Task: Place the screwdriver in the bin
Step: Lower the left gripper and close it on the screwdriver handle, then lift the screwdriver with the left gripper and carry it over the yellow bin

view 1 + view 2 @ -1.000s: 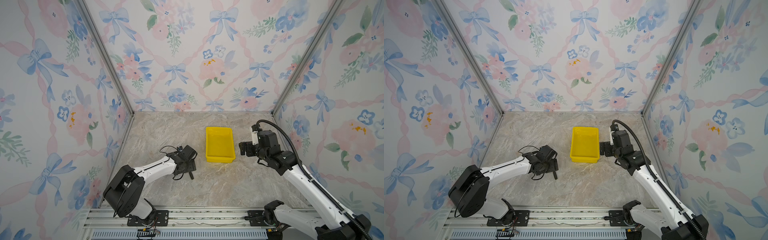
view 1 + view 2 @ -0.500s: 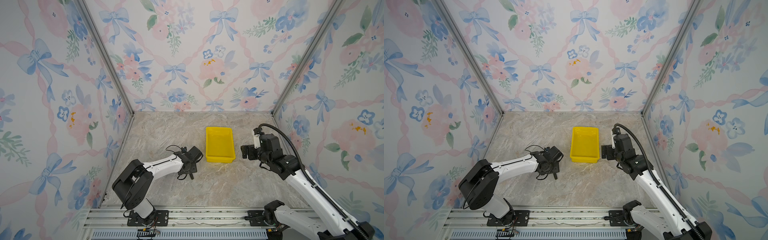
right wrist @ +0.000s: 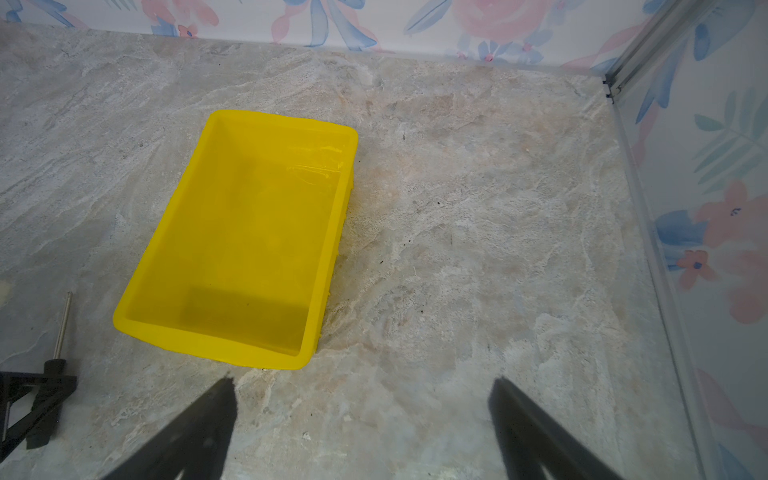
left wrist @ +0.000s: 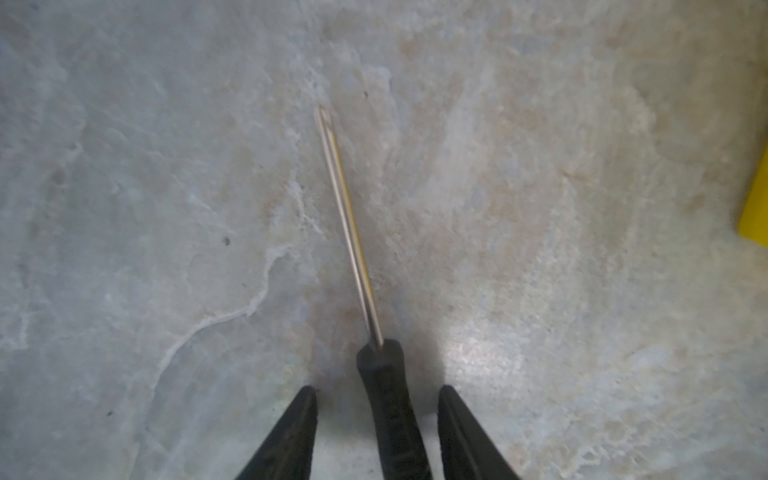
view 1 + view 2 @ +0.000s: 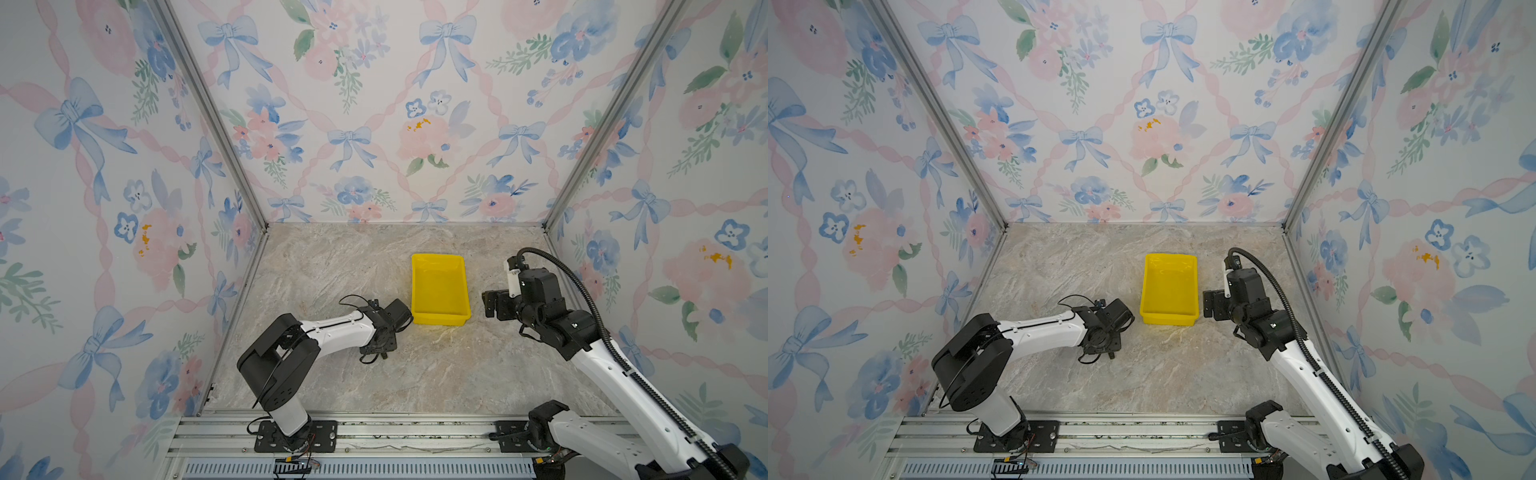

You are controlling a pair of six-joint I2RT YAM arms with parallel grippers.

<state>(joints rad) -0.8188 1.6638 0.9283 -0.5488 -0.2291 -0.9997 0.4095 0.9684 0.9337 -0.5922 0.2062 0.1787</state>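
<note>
Since a second earlier, the left arm's dark elbow (image 5: 276, 361) has swung from the lower left toward the middle of both top views, while its wrist has stayed just left of the bin's lower left corner.

My left gripper (image 4: 378, 388) stands partly spread. Its two black fingers (image 4: 305, 428) flank the handle of the screwdriver (image 4: 365, 291), and a strip of the marbled table (image 4: 166, 166) shows on either side, so I see no contact.

The screwdriver lies on the table outside the bin (image 5: 440, 319), with its thin shaft pointing away from the gripper. The right wrist view shows the shaft beside the bin's long wall and apart from it.

My right gripper (image 3: 365, 380) is spread wide and holds nothing. It hangs over bare table just right of the bin in both top views.

Hidden or unclear:
- In both top views the left wrist covers all of the screwdriver but the handle's end.
- The left wrist view cuts off the handle's rear end.
- Blur doubles the shaft in the left wrist view.
</note>
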